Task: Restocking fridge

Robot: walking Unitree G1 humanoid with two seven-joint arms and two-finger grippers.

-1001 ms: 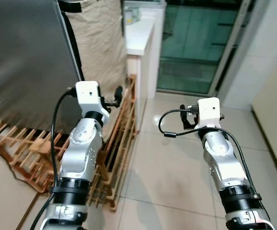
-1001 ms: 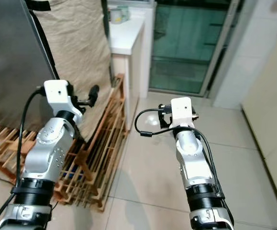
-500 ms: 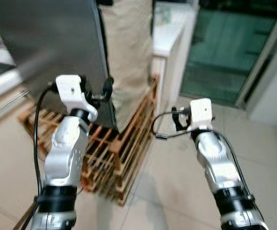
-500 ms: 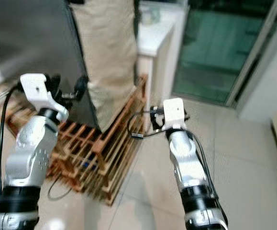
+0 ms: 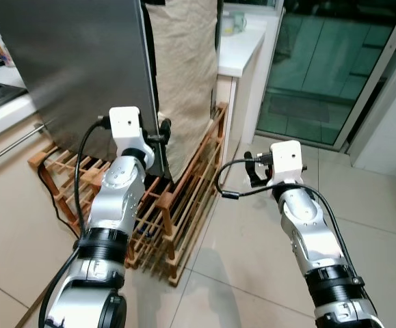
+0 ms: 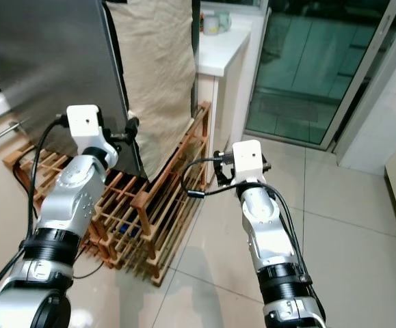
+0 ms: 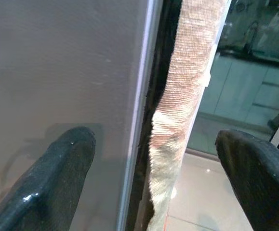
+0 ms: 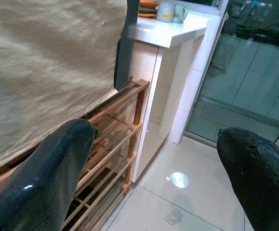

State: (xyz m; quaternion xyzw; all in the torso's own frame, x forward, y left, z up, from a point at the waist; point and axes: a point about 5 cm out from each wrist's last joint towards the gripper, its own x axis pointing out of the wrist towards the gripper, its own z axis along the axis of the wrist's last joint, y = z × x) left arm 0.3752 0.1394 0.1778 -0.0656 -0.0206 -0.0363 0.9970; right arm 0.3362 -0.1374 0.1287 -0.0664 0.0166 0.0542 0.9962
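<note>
burlap cloth (image 5: 184, 61) beside fridge door (image 5: 74, 61); wooden rack (image 5: 177, 198) below; both tools spread, empty.

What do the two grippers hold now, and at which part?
Nothing. The left gripper is open, straddling the fridge door edge; the right gripper is open over the floor.

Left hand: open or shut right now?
Open. In the left wrist view the two black fingers stand wide apart with nothing between them, straddling the fridge door edge and the cloth beside it.
</note>
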